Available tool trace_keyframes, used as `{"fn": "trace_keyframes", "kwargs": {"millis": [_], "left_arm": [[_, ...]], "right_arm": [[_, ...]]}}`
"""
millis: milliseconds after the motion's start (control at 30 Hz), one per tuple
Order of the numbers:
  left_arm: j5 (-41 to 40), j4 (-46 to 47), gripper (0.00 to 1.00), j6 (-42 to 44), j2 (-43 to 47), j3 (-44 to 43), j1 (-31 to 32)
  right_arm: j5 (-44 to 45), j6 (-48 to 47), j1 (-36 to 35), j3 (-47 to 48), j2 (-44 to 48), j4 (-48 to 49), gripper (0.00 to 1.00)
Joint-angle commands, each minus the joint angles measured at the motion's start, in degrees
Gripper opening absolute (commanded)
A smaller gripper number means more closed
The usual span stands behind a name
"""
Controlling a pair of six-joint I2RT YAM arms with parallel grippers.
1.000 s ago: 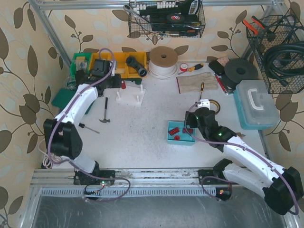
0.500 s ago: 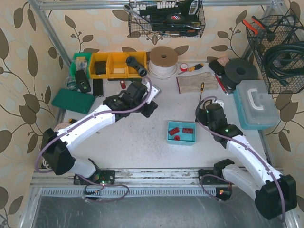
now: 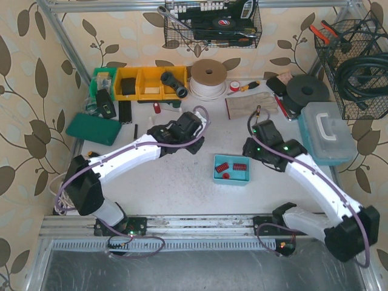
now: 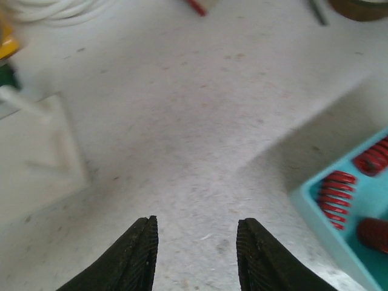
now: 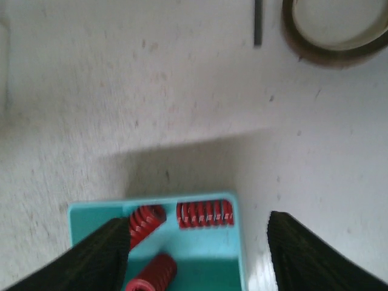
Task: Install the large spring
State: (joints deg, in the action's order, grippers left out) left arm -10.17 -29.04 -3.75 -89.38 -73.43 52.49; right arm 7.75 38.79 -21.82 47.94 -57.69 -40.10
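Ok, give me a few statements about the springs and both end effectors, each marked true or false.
1. The teal tray holds red springs. True.
2. The left end effector grips a spring. False: its jaws stand apart with nothing between them, above the bare table.
3. The right end effector is over the tray with its jaws apart. True.
4. The tray sits inside a yellow bin. False: it lies flat on the table, between the two arms.
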Motion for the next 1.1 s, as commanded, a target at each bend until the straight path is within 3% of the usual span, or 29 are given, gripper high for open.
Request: {"fn": "trace_keyframes", "kwargs": {"millis": [0, 133, 333, 733, 1067], "left_arm": [[-6.3, 2.3, 0.41, -6.1, 5.9, 4.9, -4.6], [-8.7, 5.1, 0.41, -9.9, 13.6, 12.4, -9.8], [-13.6, 7.9, 0.41, -12.3, 22.4, 22.2, -13.3], [-19.7, 10.7, 0.38, -9.3, 26.5, 29.5, -13.5], [-26.0, 14.7, 0.37, -5.6, 31.3, 35.1, -13.5]], "right_arm": [[3.4, 15.8, -7.2, 8.7, -7.4, -19.0, 0.58], [6.0, 24.4, -14.4, 10.6, -8.9, -17.8, 0.55], [6.2, 33.7, -17.3, 8.7, -12.2, -12.8, 0.52], [6.1, 39.8, -19.2, 10.5, -26.1, -5.9, 0.46], [4.4, 45.6, -20.6, 8.8, -31.0, -0.7, 0.44]]}}
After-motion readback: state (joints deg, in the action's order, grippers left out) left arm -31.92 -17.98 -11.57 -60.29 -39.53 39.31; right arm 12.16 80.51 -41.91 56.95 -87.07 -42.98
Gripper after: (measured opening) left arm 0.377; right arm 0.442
